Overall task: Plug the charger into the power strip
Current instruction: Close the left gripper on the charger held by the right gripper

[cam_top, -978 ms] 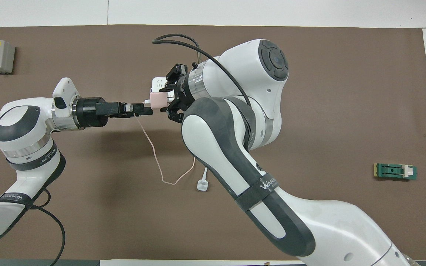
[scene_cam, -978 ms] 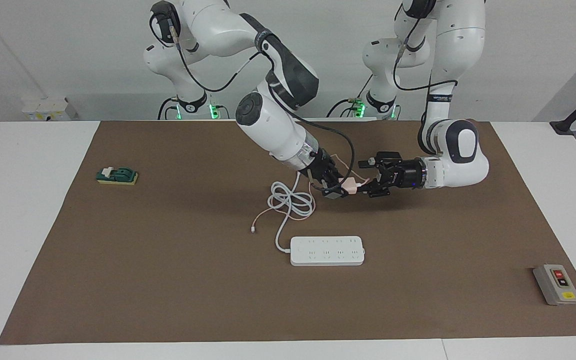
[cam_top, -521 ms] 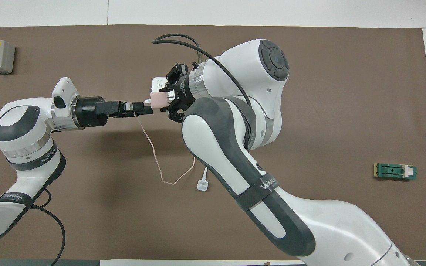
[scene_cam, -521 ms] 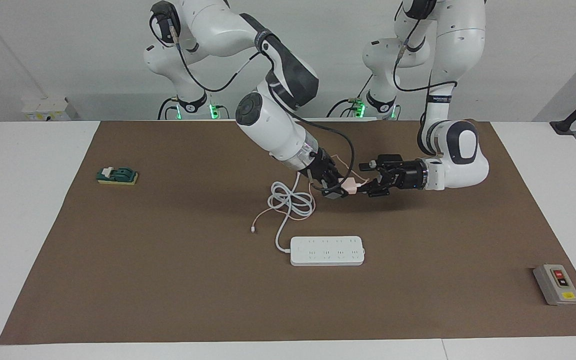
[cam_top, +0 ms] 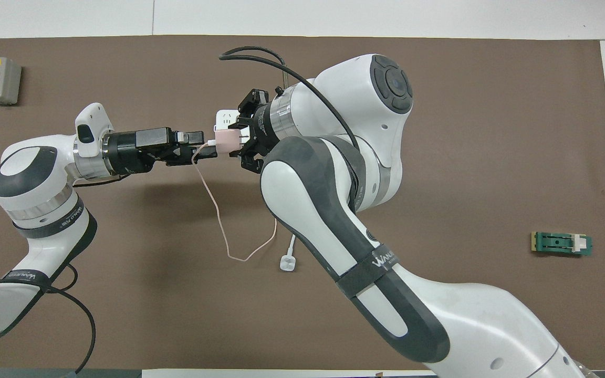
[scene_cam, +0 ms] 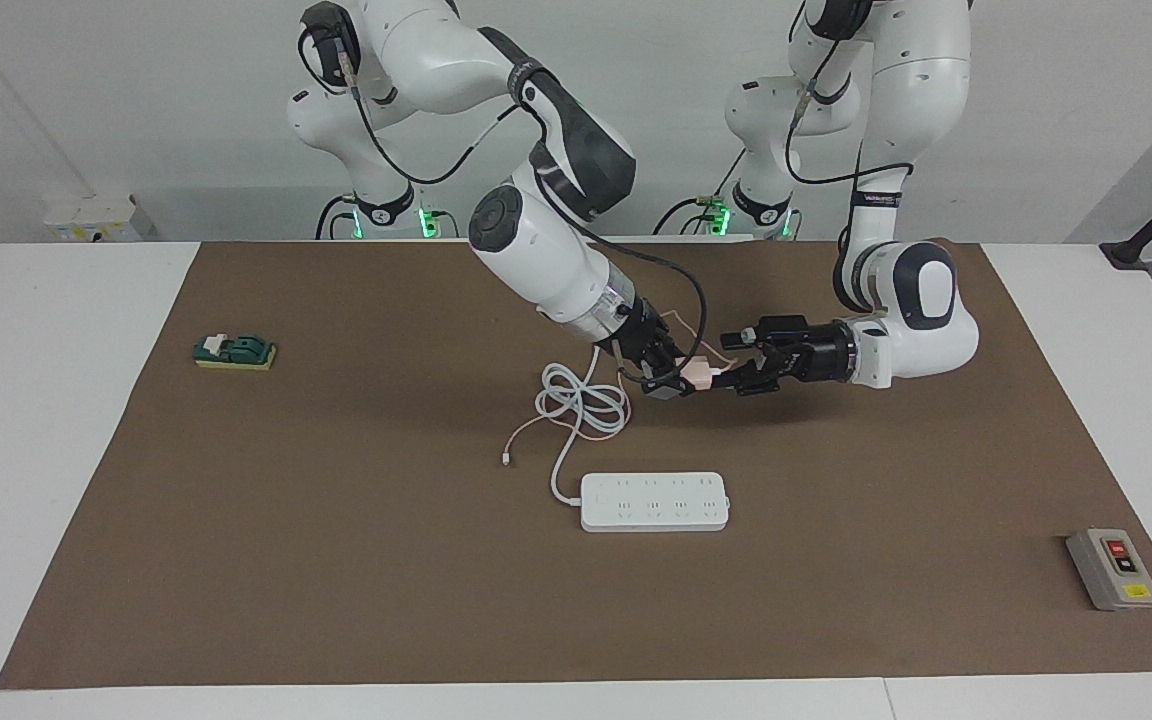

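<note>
The pale-pink charger [scene_cam: 699,373] is held in the air over the mat, between the robots and the power strip [scene_cam: 654,501]. My right gripper [scene_cam: 674,378] is shut on it; in the overhead view the right gripper [cam_top: 240,142] grips the charger [cam_top: 225,140] from the side. My left gripper [scene_cam: 733,374] points at the charger's cable end and sits right against it, as the overhead view [cam_top: 204,148] also shows. The thin pink cable [cam_top: 217,215] hangs from the charger down to the mat. The strip lies flat; only one end of it [cam_top: 225,117] shows from overhead.
The strip's white cord [scene_cam: 581,400] lies coiled on the mat under the right arm, with its round white plug [cam_top: 287,263] nearer the robots. A grey button box [scene_cam: 1112,568] sits at the left arm's end. A green block [scene_cam: 234,351] sits at the right arm's end.
The left wrist has turned about its own axis and shifted slightly at the charger's cable end. The cable still hangs down to the mat. The right gripper still holds the charger in the same place.
</note>
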Available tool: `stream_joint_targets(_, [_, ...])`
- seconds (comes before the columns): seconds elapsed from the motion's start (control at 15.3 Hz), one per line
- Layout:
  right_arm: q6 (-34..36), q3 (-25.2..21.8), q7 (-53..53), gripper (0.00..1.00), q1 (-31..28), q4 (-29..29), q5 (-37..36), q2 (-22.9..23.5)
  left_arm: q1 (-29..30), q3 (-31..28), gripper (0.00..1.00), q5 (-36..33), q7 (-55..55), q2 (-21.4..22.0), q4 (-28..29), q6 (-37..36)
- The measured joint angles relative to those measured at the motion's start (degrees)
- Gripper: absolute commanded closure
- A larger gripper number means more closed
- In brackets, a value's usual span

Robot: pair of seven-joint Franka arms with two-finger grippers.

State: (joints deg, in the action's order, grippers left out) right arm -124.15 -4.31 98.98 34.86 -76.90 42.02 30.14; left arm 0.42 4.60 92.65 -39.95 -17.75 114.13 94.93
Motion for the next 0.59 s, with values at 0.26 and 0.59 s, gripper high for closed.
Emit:
stream_joint_targets(0.26, [0.0, 0.0, 0.0, 1.00, 0.0, 0.0, 0.0, 0.0, -2.2, -1.3, 0.02, 1.7, 0.3, -1.0, -0.9, 0.7])
stream_joint_targets(0.59, [0.0, 0.0, 0.0, 1.00, 0.0, 0.0, 1.0, 0.0, -6.7, -5.1, 0.03, 2.8, 0.5, -1.6, -1.5, 0.8])
